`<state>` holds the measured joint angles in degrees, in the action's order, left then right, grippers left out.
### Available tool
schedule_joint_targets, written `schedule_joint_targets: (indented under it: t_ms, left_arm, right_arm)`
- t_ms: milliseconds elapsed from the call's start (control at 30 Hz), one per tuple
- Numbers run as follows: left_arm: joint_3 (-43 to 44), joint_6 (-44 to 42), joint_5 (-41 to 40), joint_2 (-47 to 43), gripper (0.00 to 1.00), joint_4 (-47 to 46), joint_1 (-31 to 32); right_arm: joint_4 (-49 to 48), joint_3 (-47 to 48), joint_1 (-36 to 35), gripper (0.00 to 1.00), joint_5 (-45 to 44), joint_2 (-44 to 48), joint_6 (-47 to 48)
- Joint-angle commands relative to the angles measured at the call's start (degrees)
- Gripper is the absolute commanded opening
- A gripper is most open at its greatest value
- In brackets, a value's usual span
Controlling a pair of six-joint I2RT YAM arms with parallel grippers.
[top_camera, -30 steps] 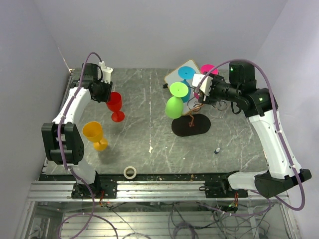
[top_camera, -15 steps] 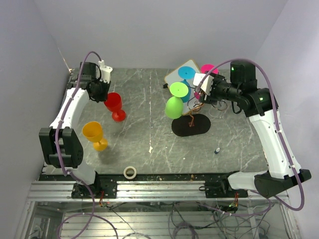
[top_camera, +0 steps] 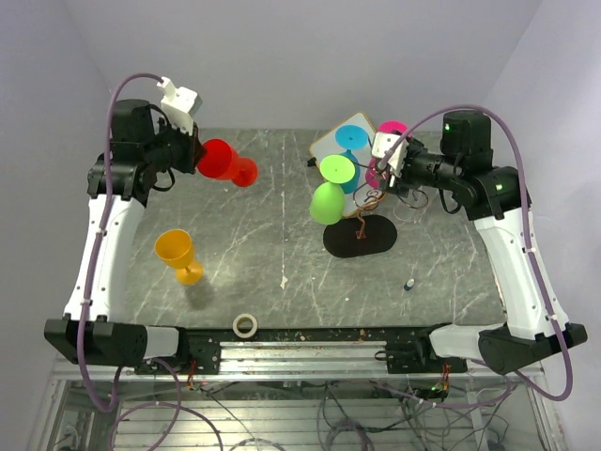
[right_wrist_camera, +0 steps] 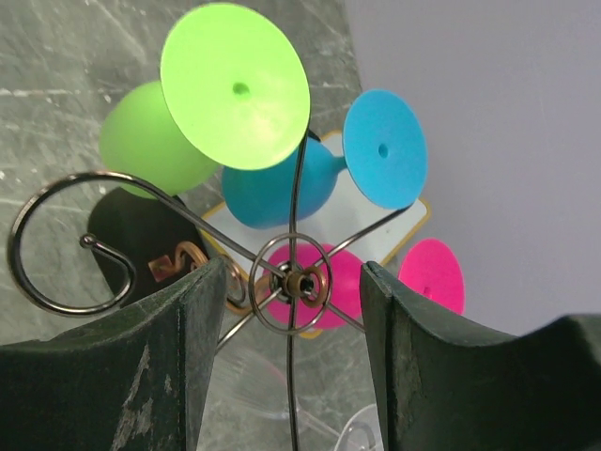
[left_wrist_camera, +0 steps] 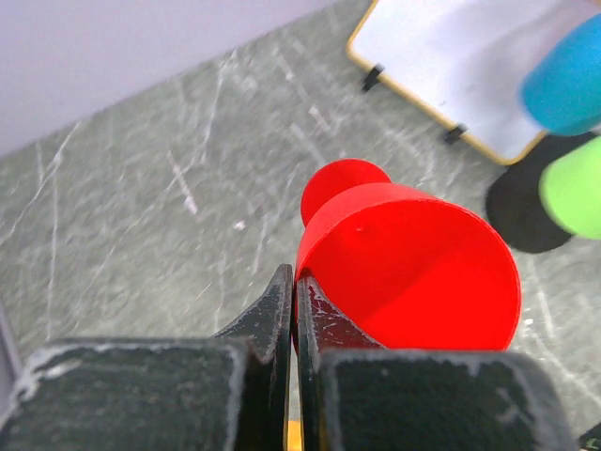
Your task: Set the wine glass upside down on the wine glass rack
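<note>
My left gripper [top_camera: 194, 156] is shut on the rim of a red wine glass [top_camera: 225, 162] and holds it in the air, tipped on its side with the foot pointing right. In the left wrist view the fingertips [left_wrist_camera: 294, 279] pinch the red glass's [left_wrist_camera: 413, 263] rim. The wine glass rack [top_camera: 360, 237], dark wire on a black oval base, stands right of centre. A green glass [top_camera: 328, 202], a blue glass [top_camera: 352, 138] and a pink glass [top_camera: 392, 130] hang on it upside down. My right gripper [top_camera: 388, 160] is open, its fingers either side of the rack's top hub [right_wrist_camera: 296, 280].
An orange glass [top_camera: 177, 254] stands upright at the near left. A tape roll [top_camera: 245, 325] lies by the front edge. A small blue item [top_camera: 409, 283] lies near the right. A white board [top_camera: 329, 146] sits behind the rack. A clear glass [right_wrist_camera: 272, 376] hangs below the hub.
My left arm has lifted the red glass off the table, moved it back and up, and tipped it onto its side. My right gripper has barely moved.
</note>
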<state>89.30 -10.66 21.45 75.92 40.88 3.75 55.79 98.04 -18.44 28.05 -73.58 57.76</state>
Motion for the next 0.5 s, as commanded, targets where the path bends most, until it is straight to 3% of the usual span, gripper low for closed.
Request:
schedule_joint_targets:
  t_ms: [0,200,467]
  left_arm:
    - [2.89,4.77,9.11,-2.77,0.07,-3.84,1.91]
    - [4.04,11.96,18.23,-6.01,0.07,-10.2,2.8]
    - [3.82,25.67,25.89,-7.81,0.07,-23.56,3.72]
  right_arm:
    - [-2.42,2.16,0.7,0.58,7.52,0.69,-4.18]
    - [-7.07,2.98,1.53,0.59,14.27,-0.19,-12.66]
    - [-22.19,0.86,2.0,0.54,24.71,-3.55,-38.44]
